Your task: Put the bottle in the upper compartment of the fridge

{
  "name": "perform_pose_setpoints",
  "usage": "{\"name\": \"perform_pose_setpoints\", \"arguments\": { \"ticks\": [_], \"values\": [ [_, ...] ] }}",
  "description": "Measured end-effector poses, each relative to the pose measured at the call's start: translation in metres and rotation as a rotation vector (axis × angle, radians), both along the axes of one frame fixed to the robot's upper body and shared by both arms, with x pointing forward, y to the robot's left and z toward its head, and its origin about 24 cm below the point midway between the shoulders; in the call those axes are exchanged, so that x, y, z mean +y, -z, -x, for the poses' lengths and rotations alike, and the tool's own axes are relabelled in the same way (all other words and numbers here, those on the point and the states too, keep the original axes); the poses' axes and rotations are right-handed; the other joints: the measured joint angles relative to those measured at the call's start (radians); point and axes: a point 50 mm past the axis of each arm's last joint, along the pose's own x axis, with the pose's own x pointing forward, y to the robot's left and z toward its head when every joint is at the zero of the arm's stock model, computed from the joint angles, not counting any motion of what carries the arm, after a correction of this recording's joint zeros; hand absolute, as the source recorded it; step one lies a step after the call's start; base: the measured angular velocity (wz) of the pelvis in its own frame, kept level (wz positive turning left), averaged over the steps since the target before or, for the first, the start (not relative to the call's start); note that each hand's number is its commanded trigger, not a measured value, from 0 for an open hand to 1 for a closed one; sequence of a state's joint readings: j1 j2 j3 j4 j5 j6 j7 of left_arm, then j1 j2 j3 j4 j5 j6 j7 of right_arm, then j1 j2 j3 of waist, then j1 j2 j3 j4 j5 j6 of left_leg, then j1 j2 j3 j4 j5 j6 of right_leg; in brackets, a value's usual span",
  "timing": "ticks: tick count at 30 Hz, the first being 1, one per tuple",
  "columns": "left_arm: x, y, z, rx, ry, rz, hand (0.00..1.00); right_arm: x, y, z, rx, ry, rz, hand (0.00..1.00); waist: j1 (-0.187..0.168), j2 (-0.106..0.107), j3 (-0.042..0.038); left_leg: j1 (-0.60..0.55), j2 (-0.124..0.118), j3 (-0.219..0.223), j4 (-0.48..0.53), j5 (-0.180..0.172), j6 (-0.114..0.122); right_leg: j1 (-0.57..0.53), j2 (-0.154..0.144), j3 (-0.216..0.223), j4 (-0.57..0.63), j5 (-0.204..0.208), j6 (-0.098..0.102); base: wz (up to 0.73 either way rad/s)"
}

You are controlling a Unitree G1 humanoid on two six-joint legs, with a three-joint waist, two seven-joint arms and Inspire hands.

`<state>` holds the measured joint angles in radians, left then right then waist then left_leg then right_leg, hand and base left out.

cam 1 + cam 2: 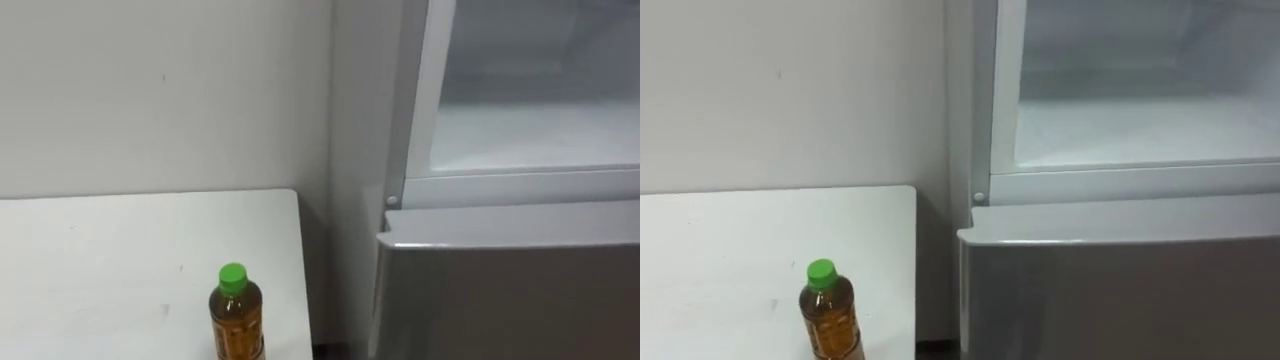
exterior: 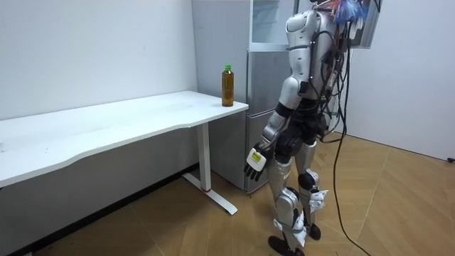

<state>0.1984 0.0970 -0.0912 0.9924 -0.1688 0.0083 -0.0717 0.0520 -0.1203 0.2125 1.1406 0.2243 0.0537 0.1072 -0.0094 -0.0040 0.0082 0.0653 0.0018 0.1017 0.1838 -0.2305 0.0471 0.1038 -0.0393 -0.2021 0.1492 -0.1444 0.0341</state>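
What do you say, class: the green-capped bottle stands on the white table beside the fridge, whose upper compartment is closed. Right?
Not quite: the upper compartment is open, as the left eye view shows its white interior. The green-capped bottle does stand on the white table beside the fridge.

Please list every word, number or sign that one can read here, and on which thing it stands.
None can be read.
Bottle label: print too blurred.
Tag on the left hand: too small.
Fridge: no print seen.
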Motion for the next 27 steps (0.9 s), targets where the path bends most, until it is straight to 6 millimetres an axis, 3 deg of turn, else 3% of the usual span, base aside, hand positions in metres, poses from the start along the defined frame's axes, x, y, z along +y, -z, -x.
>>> {"name": "perform_pose_setpoints", "arguments": {
  "ticks": [9, 20, 23, 27],
  "values": [
    [0.011, 0.002, 0.013, 0.009, -0.178, -0.059, 0.00, -0.002, 0.003, 0.013, 0.016, 0.056, 0.007, 0.00, 0.045, -0.010, -0.0014, 0.011, 0.000, -0.003, -0.001, 0.000, 0.000, 0.009, 0.000, -0.004, 0.000, 0.000, 0.000, 0.00],
    [0.015, 0.001, 0.014, 0.003, -0.182, -0.140, 0.00, -0.003, 0.002, 0.013, -0.003, 0.085, 0.029, 0.00, 0.045, -0.005, -0.0047, 0.017, 0.000, -0.010, 0.001, 0.000, 0.000, 0.017, -0.001, -0.018, -0.001, 0.000, 0.000, 0.01],
    [0.017, 0.000, 0.014, -0.006, -0.181, -0.176, 0.00, -0.003, 0.000, 0.008, -0.035, 0.068, 0.048, 0.00, 0.045, -0.004, -0.0047, 0.017, 0.000, -0.010, 0.001, 0.000, 0.000, 0.018, -0.001, -0.019, 0.000, 0.000, 0.000, 0.00],
    [0.022, -0.001, 0.017, 0.002, -0.183, -0.220, 0.00, -0.005, -0.012, -0.021, -0.176, 0.040, 0.077, 0.00, 0.046, -0.004, -0.0043, 0.017, -0.001, -0.009, 0.002, 0.001, -0.001, 0.018, -0.002, -0.017, 0.000, 0.000, 0.000, 0.00]
  ]
}}
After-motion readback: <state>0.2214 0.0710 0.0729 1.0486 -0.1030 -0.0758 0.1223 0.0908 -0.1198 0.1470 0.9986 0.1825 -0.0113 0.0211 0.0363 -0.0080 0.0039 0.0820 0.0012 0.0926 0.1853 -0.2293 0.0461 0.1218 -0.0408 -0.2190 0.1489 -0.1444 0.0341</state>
